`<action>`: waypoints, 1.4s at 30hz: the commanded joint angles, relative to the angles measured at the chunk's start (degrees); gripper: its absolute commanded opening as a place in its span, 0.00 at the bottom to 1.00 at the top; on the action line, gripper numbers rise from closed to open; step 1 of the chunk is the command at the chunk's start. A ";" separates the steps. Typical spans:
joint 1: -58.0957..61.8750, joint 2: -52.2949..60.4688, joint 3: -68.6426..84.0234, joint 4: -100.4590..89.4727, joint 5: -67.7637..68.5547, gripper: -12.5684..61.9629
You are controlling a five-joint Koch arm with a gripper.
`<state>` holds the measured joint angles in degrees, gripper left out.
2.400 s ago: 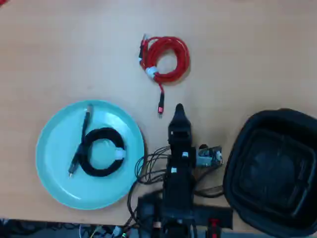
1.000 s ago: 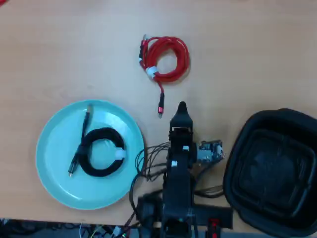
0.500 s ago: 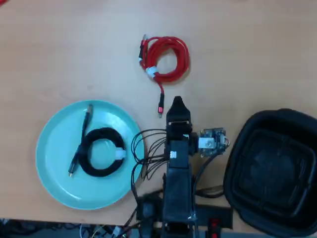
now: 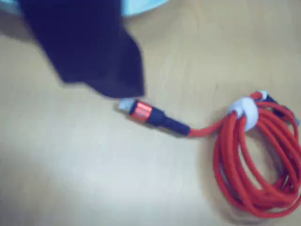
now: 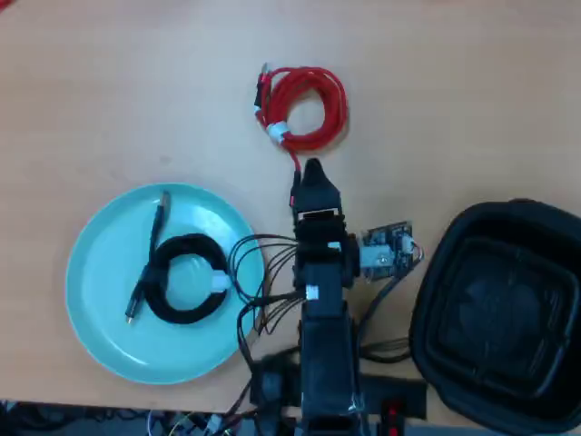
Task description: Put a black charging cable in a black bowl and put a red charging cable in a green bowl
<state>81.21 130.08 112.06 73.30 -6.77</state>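
Your end effector [image 5: 311, 169] is hovering over the plug end of the red charging cable [image 5: 304, 107], whose coil is lying on the counter [image 5: 472, 91] just beyond it. In the wrist view only one dark tip is showing above the plug, so you cannot tell how wide the jaws are standing. The black charging cable [image 5: 186, 277] is sitting inside the green bowl [image 5: 100, 300], well apart from the red coil. The black bowl [image 5: 497, 318] is sitting on the other side of the arm.

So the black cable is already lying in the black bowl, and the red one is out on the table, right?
Not quite: the overhead view shows the black charging cable lying in the green bowl; the black bowl holds no cable. The red charging cable is indeed on the table.
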 commanded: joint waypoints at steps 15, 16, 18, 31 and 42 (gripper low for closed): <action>-15.38 5.80 3.52 -3.08 -24.43 0.96; -17.67 5.80 3.60 -3.08 -24.52 0.96; -21.80 5.80 3.08 -3.25 -24.26 0.96; -42.19 5.80 1.41 -3.69 -23.55 0.96; -61.00 -8.70 2.99 -14.06 -23.38 0.92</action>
<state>23.20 124.89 117.33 66.36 -30.50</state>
